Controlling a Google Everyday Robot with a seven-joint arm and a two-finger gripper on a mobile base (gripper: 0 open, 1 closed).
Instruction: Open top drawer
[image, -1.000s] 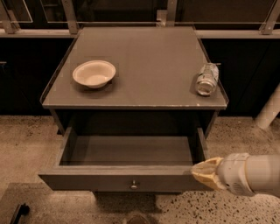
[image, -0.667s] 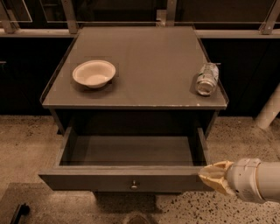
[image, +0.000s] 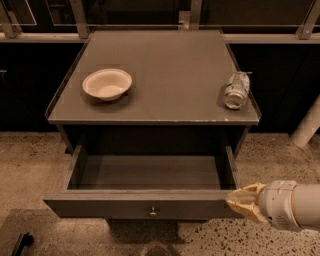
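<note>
bowl (image: 107, 84): pale and shallow, upright on the left part of the surface (image: 170, 65); we see no shift in it over the last second
top drawer (image: 105, 206): pulled well out from under the surface, front panel nearest the camera, plain grey inside open to view, nothing in it that we can make out; it sits where it sat a second ago
knob (image: 153, 211): small, round, metal, at the middle of the drawer front; nothing touches it
can (image: 236, 90): lying on its side near the right edge of the surface, well apart from the bowl; unmoved
gripper (image: 244, 202): at the right end of the drawer front, its pale tip touching or just beside that corner, we cannot tell which; well apart from the knob
jaws: we cannot tell whether they stand apart or together; the tip reads as one pale wedge
change: over the last second the arm has slid a little to the right and down along the drawer front, while the drawer itself has not travelled
meaning: we judge the pull finished and the task as good as done, with the arm drawing off
next: we would clear the arm away to the right, keeping the tip from nudging the front panel back in
</note>
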